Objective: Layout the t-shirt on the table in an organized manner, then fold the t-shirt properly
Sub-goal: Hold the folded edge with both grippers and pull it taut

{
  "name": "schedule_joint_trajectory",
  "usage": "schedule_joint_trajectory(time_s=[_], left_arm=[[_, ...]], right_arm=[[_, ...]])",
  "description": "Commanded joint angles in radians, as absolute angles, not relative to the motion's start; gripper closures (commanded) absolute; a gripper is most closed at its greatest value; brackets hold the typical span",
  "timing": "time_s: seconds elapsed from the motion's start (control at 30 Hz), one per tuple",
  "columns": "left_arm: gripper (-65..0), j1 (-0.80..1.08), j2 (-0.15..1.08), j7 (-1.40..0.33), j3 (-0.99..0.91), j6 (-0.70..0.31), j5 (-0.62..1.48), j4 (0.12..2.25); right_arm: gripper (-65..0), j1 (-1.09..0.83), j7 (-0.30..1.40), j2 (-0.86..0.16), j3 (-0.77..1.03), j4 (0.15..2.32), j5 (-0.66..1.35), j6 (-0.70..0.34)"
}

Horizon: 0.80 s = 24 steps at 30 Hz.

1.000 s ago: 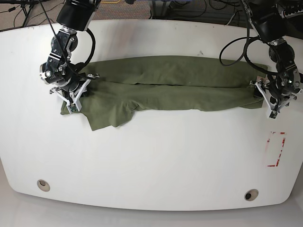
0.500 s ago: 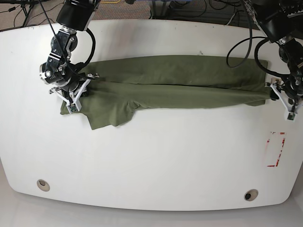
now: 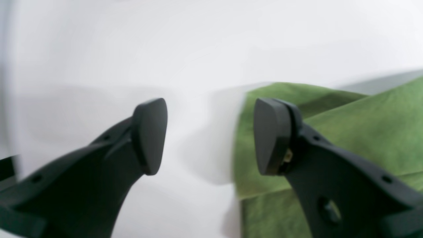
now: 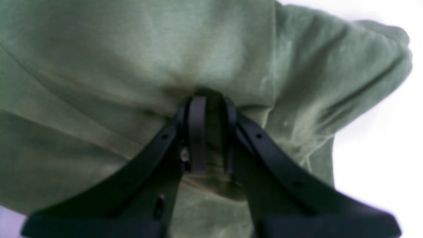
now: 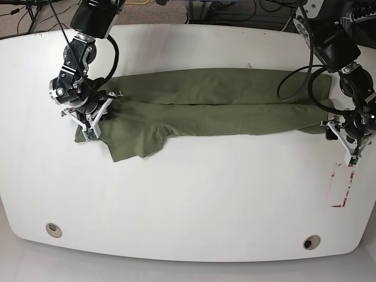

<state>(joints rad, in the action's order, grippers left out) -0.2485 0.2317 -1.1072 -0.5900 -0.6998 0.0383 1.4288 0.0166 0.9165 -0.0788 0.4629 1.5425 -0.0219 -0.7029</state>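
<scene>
Base view, garment: you see the plain olive-green soft cotton t-shirt [image 5: 205, 106] stretched as a long, narrow band across the upper half of the glossy white table [image 5: 188, 194], folded lengthwise, with a looser flap hanging toward the near edge at the view's left.
Base view, right gripper: your right gripper [image 5: 94, 114] sits at the view's left end of the shirt, its white-framed jaws drawn together on the cloth.
Base view, left gripper: your left gripper [image 5: 346, 138] is at the view's right, just past the shirt's end, over bare table; whether it touches the cloth you cannot tell from here.
Base view, other marks: a red-and-white tape rectangle [image 5: 342, 185] lies just below the left gripper; two round grommet holes [image 5: 53, 229] sit near the table's front edge.

Left wrist view, tool: the two black pads [image 3: 148, 135] stand wide apart, released, with mostly white table and a strip of the green cloth's edge between them.
Left wrist view, garment: the green cloth's edge lies beside and under the right-hand pad, a folded layer visible; the picture is blurred.

Right wrist view, tool: the black fingers [image 4: 198, 132] are clenched close, pinching a bunched fold of the green cloth.
Right wrist view, garment: the shirt fills nearly the whole frame, with white table showing only at the right side.
</scene>
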Motion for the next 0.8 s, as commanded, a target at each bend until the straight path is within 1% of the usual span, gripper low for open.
schedule_joint_trajectory(time_s=[0.0,0.3,0.77], left_arm=[[-38.3,-0.291,0.242,-1.092,-0.591,-0.698,0.044,1.379],[-38.3,-0.317,0.231,-1.082,-0.591,-0.698,0.044,1.265],[-38.3,-0.337,0.228,-0.998,-0.587,-0.698,0.041,1.139]], right_arm=[[-8.1,0.019,0.951,-0.085,0.463,1.546,-0.053,-0.698],[-8.1,0.016,0.951,-0.087,0.463,1.546,-0.053,-0.698],[-8.1,0.018,0.951,-0.087,0.463,1.546,-0.051,-0.698]])
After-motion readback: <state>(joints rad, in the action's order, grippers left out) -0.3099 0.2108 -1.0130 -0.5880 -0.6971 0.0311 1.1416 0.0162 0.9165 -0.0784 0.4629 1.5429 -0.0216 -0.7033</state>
